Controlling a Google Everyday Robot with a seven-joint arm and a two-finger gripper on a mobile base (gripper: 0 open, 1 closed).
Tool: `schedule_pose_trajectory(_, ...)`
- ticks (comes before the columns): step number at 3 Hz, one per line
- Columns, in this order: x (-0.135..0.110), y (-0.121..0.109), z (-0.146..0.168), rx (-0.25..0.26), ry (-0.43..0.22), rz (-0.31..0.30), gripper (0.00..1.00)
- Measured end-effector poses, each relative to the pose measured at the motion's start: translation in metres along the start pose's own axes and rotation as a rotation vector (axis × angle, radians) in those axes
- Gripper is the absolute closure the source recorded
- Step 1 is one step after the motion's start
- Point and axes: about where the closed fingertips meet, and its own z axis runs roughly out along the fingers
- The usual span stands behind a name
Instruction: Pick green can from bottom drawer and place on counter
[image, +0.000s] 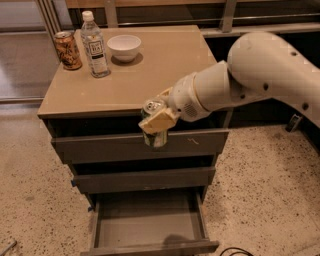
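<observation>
My gripper (156, 122) is shut on the green can (154, 137), whose silver top shows above the pale fingers (159, 120). I hold it upright in the air in front of the cabinet's top drawer, just below the front edge of the tan counter (150, 70). The bottom drawer (150, 225) is pulled open below, and I see nothing in its tray. My white arm reaches in from the right.
At the counter's back left stand a brown-orange patterned can (67, 49), a clear water bottle (94, 44) and a white bowl (124, 47). The two upper drawers (140, 145) are shut. Speckled floor surrounds the cabinet.
</observation>
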Motion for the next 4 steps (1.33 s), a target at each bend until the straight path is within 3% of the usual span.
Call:
schedule_pose_trajectory(1,-0.020,-0.012,-0.016,0.026,-0.030,-0.020,1.00)
schedule_pose_trajectory(2,-0.018,-0.010,-0.014,0.022,-0.026,-0.019,1.00)
schedule_pose_trajectory(3,-0.021,-0.026,-0.018,0.044,-0.026,0.025,1.00)
schedule_pose_trajectory(4,-0.035,-0.058,-0.021,0.062,-0.031,0.039,1.00)
